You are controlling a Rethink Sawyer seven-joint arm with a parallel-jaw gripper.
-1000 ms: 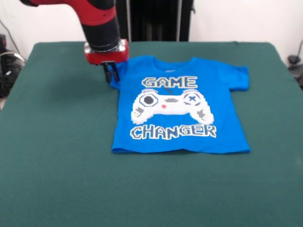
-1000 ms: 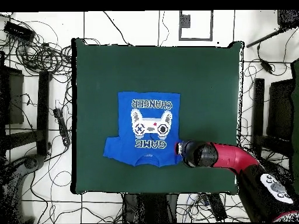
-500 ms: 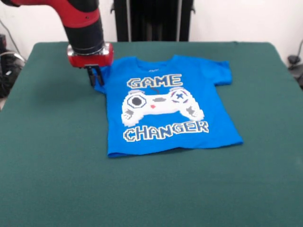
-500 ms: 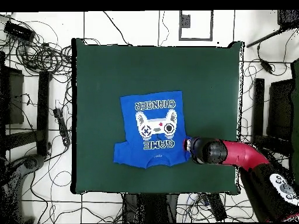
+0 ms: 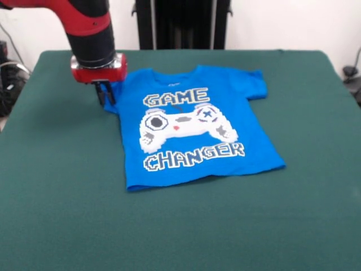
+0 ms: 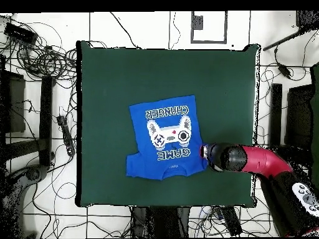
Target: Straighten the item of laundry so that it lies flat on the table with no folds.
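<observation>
The bright blue T-shirt (image 5: 194,127) with white "GAME CHANGER" lettering and a controller print lies spread on the dark green table (image 5: 56,197), print up, slightly rotated. In the front view its left sleeve is bunched at my gripper (image 5: 105,97), whose fingers are shut on that sleeve's edge just above the cloth. The right sleeve (image 5: 254,84) lies flat. In the overhead view the T-shirt (image 6: 166,137) sits near the table's (image 6: 106,81) middle, and my gripper (image 6: 205,152) is at its lower right corner, mostly hidden under the red arm.
Cables and black stands surround the table on the floor in the overhead view. A black frame (image 5: 180,22) stands behind the table's far edge in the front view.
My gripper has dragged the shirt by its sleeve toward the front view's left; the whole shirt has slid and turned with it.
</observation>
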